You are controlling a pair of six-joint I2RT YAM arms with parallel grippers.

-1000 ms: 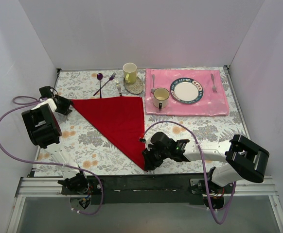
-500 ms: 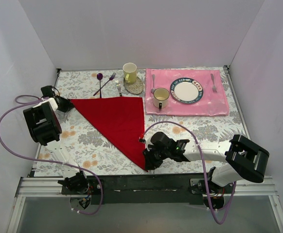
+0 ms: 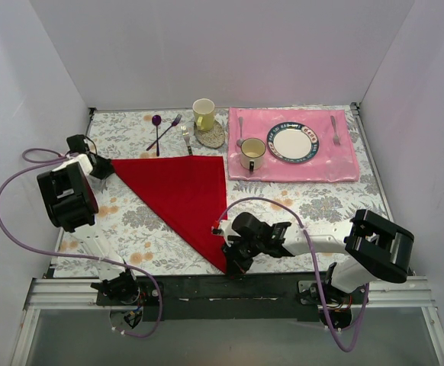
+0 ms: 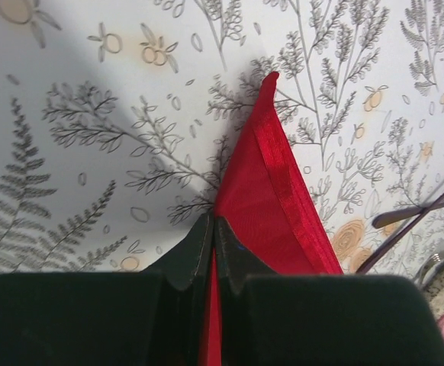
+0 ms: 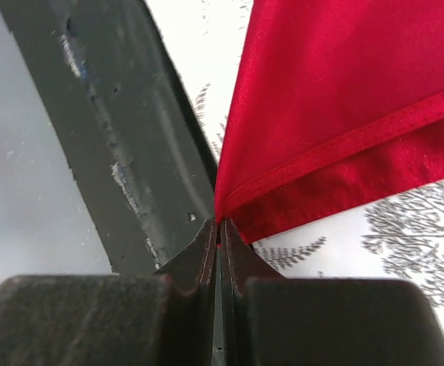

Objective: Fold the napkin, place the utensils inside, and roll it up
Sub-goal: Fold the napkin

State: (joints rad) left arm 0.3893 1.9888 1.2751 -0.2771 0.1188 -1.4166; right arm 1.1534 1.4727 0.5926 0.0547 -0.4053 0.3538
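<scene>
Slippage is the main hazard judged from this pose. The napkin (image 3: 184, 191) is seen folded into a red triangle across the middle-left of the top view. It lies flat on the patterned table (image 3: 340, 202), with one tip toward the left edge of the frame, one toward the lower centre, and a square corner near the white mug (image 3: 252, 155).

The left gripper (image 3: 106, 165) is pressed together on the left tip. In its wrist view the fingers (image 4: 191, 255) are seen pinching only a narrow sliver of hemmed cloth. The right gripper (image 3: 230, 263) is likewise clamped on the lower tip, right beside the dark rail (image 5: 123, 152) at the table's near edge.

With so little fabric held, a tip could be pulled free if the cloth is tensioned between the two arms, and the fold would be lost. If both layers are not caught, they could be parted on lifting. If the lower tip is dragged further down the frame, it could be snagged on the rail. The fork (image 3: 185, 138), lying just above the napkin's upper edge, could be swept aside by cloth carried upward.
</scene>
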